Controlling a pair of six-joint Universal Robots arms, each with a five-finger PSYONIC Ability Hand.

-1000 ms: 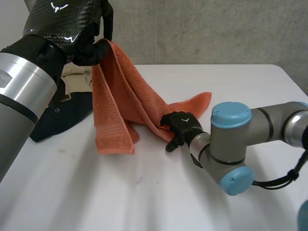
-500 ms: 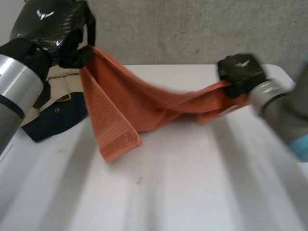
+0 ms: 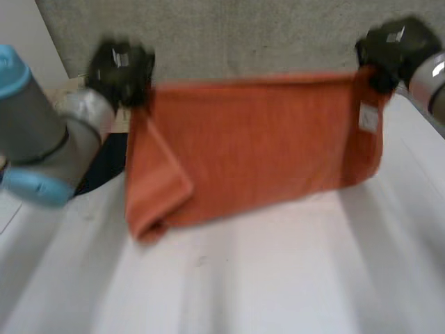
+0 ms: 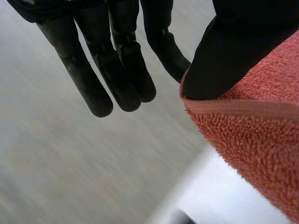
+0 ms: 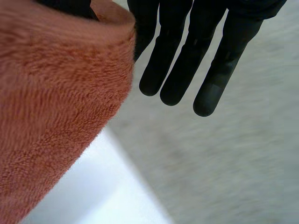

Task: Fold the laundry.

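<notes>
Below the towel lies the white counter, and the orange towel hangs spread wide above it, its lower corner under the left hand doubled over and a small white label near the right-hand edge. The left hand pinches one top corner of the towel between thumb and a finger, its other fingers straight, and the right hand pinches the other top corner likewise, fingers straight beside the cloth. Behind the towel's left edge lies a dark garment, and beyond its top edge stands a grey wall.
</notes>
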